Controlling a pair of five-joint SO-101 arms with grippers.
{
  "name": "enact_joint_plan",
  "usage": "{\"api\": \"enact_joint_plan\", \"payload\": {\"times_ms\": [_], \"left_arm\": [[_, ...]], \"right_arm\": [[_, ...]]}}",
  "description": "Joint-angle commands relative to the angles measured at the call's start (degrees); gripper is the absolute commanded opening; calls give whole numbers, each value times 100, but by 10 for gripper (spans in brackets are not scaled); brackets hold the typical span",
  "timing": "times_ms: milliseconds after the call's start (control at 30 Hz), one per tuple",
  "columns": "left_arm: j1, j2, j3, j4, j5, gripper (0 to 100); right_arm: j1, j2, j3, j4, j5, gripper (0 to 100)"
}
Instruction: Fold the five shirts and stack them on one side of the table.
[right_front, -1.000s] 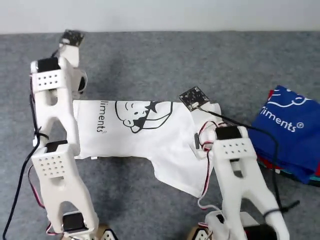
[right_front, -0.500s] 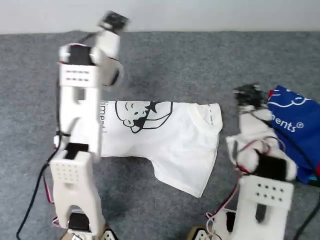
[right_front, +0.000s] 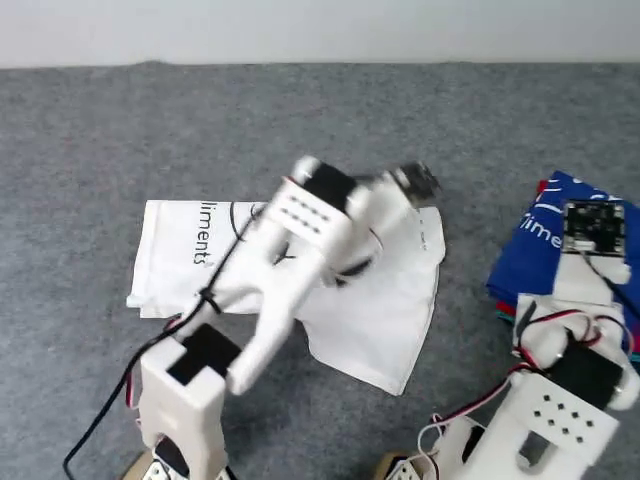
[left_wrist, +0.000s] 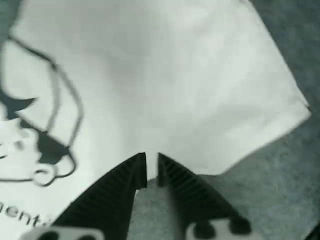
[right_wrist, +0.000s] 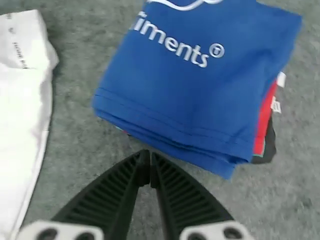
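At the table's (right_front: 300, 110) front right, the right gripper (right_wrist: 145, 161) is held closed and empty just short of the folded stack (right_front: 585, 275) by the right edge, while mid-table the white shirt (right_front: 185, 262), laid lengthwise left to right, is overhung at its right end by the nearer left gripper (left_wrist: 148, 161), jaws almost shut, empty.

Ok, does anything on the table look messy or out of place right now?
The white shirt is only half folded: one flap juts out at an angle toward the near edge. The stack at the side is mostly neat, though red and dark layers peek out under the blue shirt.
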Motion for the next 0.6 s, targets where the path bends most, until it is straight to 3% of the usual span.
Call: {"api": "enact_joint_plan", "payload": {"times_ms": [0, 300, 567], "left_arm": [[589, -369, 347, 141, -211, 98], [1415, -369, 1218, -105, -448, 123], [2242, -1073, 1833, -396, 316, 94]], "right_arm": [[295, -92, -378, 13, 53, 10], [734, -92, -369, 22, 369, 11], [725, -101, -369, 154, 378, 11]]}}
